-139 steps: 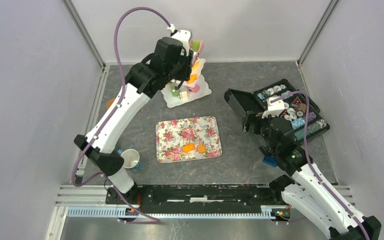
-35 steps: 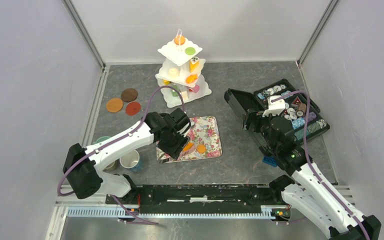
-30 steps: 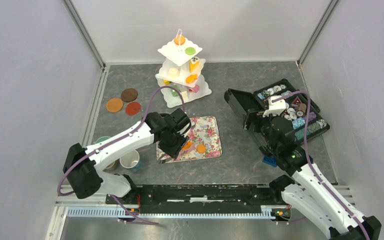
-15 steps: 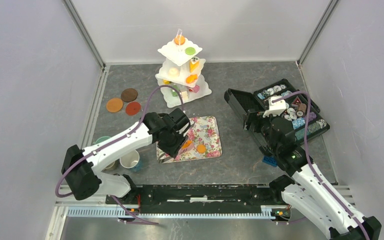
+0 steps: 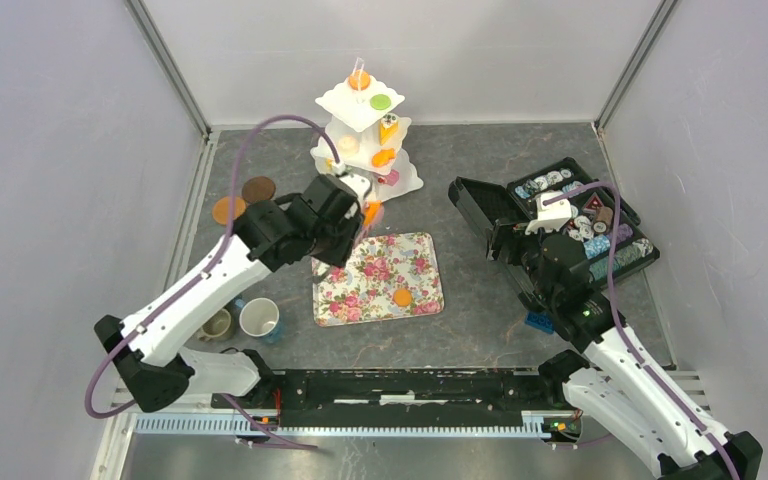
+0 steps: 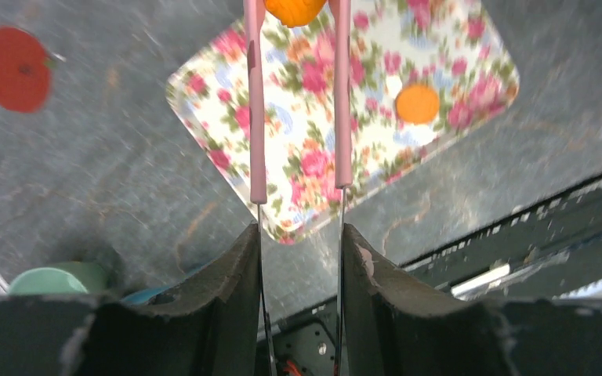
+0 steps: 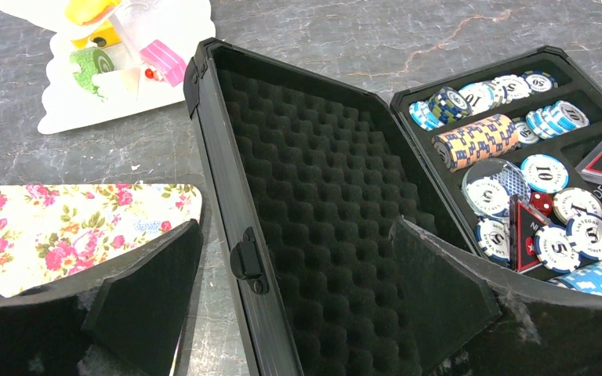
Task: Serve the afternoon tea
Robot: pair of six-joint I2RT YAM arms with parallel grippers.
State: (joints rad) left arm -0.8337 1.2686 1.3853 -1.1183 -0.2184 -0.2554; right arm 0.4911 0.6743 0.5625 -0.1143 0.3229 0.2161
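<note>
**R:** While the left pincer [image 6: 299, 231] is clamped on the thin metal shanks of the pink tongs [image 6: 256, 117], what sits at the tips?

**K:** A small orange cake [image 6: 295, 9], rounded and glossy, is pinched between the two pink sleeves. It is aloft, over the far edge of the floral tray [image 6: 376, 47].

**R:** Tray contents?

**K:** One flat, round orange biscuit [image 6: 417, 103] lies on it. The tray is a rounded rectangle with a rose print, lying flat on the grey marbled table [image 5: 490, 330].

**R:** Surroundings, top view?

**K:** The white tiered stand [image 5: 340, 100] has scalloped edges and stands just beyond the tray, loaded with small cakes. Brown saucer [image 5: 258, 189] and orange saucer [image 5: 226, 210] are thin discs, far left. White cup [image 5: 260, 318] and tan cup [image 5: 217, 324] stand upright, near left.

**R:** Right side?

**K:** The right pincer [image 7: 296, 227] has its fingers apart and holds nothing. It is above the egg-crate foam lid of the open black case [image 7: 321, 157]. Ribbed chips [image 7: 478, 139] fill the case's compartments.
</note>
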